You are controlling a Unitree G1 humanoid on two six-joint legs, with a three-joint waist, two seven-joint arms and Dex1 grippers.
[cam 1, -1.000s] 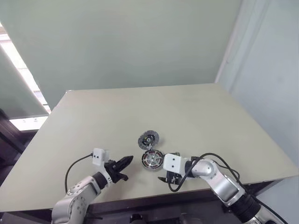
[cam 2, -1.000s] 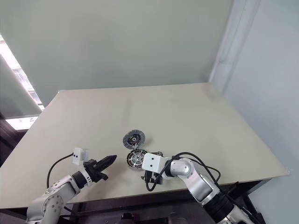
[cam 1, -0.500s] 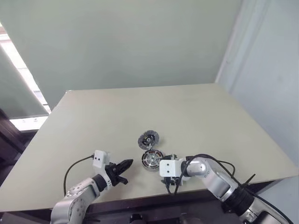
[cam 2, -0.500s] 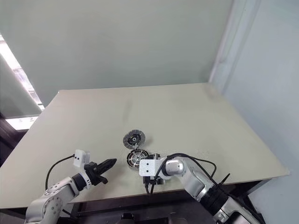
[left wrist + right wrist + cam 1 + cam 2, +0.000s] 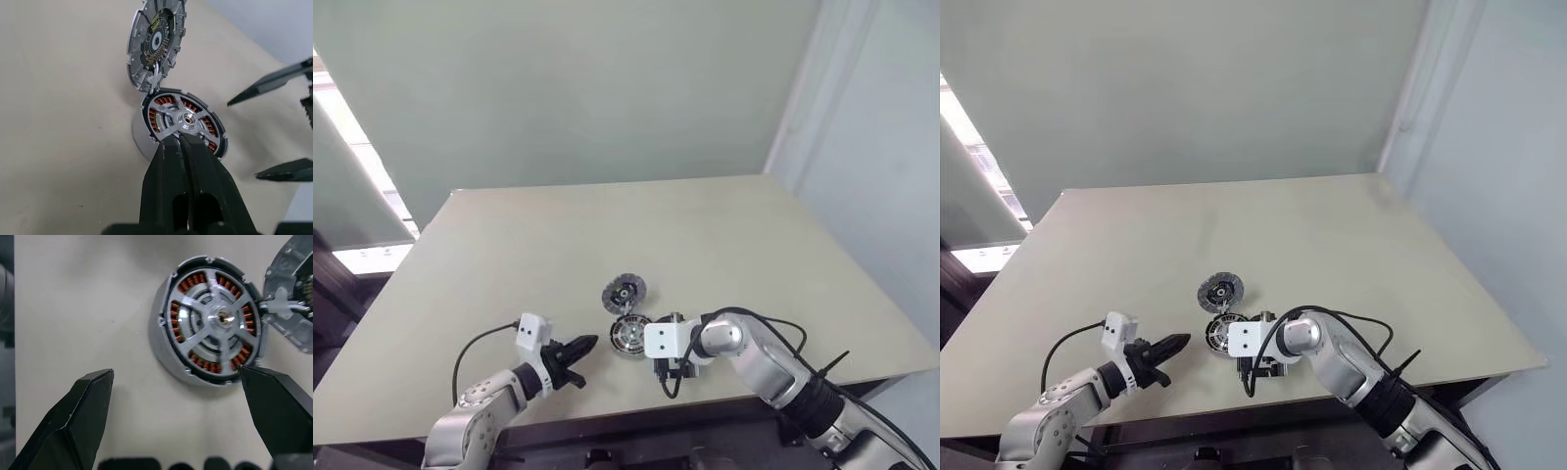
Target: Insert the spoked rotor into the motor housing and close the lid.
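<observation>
Table (image 5: 724, 235): pale beige top; the parts and both grippers sit close to its near edge, and the far half and both sides are bare and open.
Motor housing (image 5: 215, 320): lies flat on the table, a shallow silver cup with copper windings in a ring.
Spoked rotor (image 5: 185, 119): already seated inside the motor housing, its black rim just within the silver wall, silver spokes and hub facing up, windings showing between the spokes.
Lid (image 5: 156, 41): grey disc with dark segments, on the far side of the housing, touching its rim at a small pale tab; it seems tilted up rather than flat, though the angle is hard to judge. The housing is uncovered.
Left gripper (image 5: 579, 346): fingers pressed together with nothing between them, pointing at the housing from the robot's left, its tip just short of the rim, above the table.
Right gripper (image 5: 176, 377): fingers spread wide, holding nothing, on the near right side of the housing and angled down over it; one fingertip (image 5: 254, 377) is right at the rim, the other (image 5: 98, 382) is over bare table.
Gap between grippers: narrow, with the housing in it.
</observation>
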